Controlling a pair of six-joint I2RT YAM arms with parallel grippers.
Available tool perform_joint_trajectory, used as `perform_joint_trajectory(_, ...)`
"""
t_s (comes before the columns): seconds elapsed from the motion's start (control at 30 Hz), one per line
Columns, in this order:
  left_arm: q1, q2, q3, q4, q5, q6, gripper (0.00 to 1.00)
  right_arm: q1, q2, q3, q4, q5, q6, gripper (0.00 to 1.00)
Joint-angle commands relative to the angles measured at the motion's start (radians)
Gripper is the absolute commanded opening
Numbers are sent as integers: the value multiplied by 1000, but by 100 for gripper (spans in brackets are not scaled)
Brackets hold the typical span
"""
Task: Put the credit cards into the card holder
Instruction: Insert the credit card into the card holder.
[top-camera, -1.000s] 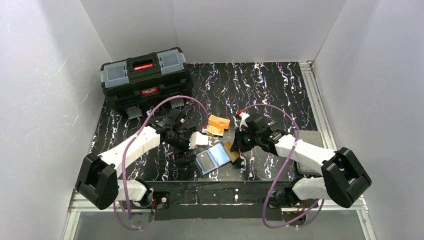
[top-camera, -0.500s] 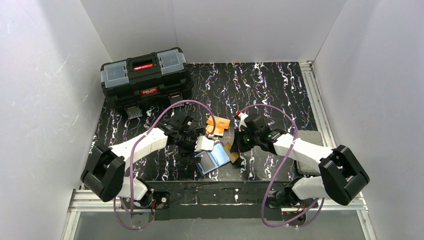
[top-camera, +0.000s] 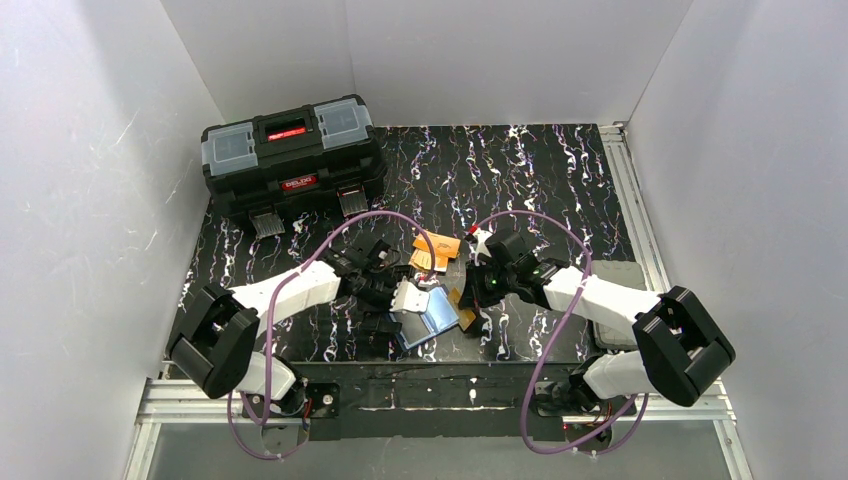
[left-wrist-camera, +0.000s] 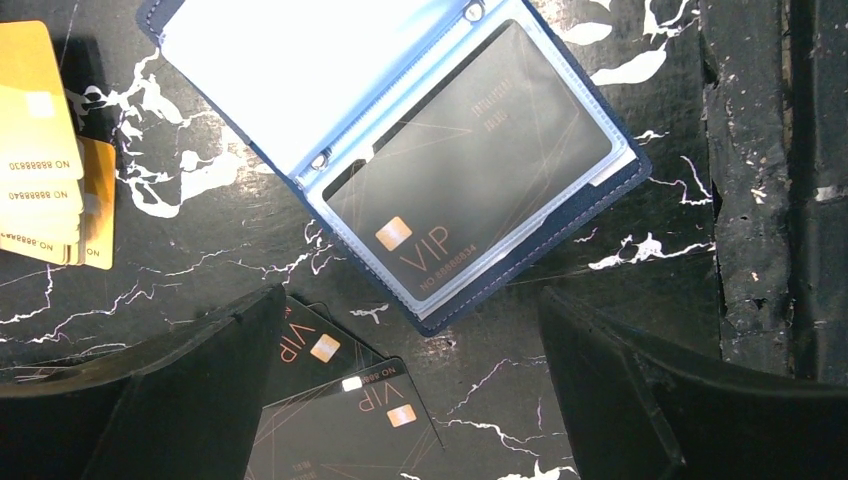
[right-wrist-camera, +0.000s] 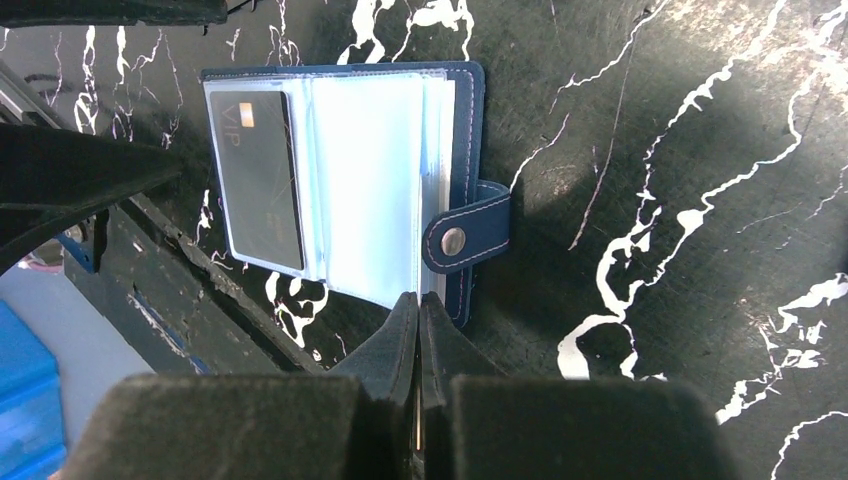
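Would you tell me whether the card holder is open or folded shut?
Open: the card holder lies spread flat, pockets showing, snap tab unfastened, a black VIP card inside.

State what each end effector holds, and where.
Left end effector: open, empty. Right end effector: shut at the edge of the card holder; contents cannot be told.

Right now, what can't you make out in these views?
Gold cards: left wrist view, cut by the left edge and stacked; count unclear.
Loose black cards: left wrist view, cut by the bottom edge, partly under a finger.
Right gripper: right wrist view, fingers pressed together; whether they pinch a card is hidden.
Card holder: top view, left gripper covers part; pockets too small.
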Motion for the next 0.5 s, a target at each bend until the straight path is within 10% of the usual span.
perform_joint_trajectory(0.0, -12, 3, -21, 17, -4, 38, 96, 10, -7, 30, 31, -31, -9, 1)
perform_joint_trajectory(0.47, -15, -28, -37, 49, -35, 26, 96, 25, -51, 34, 115, -191, -10, 1)
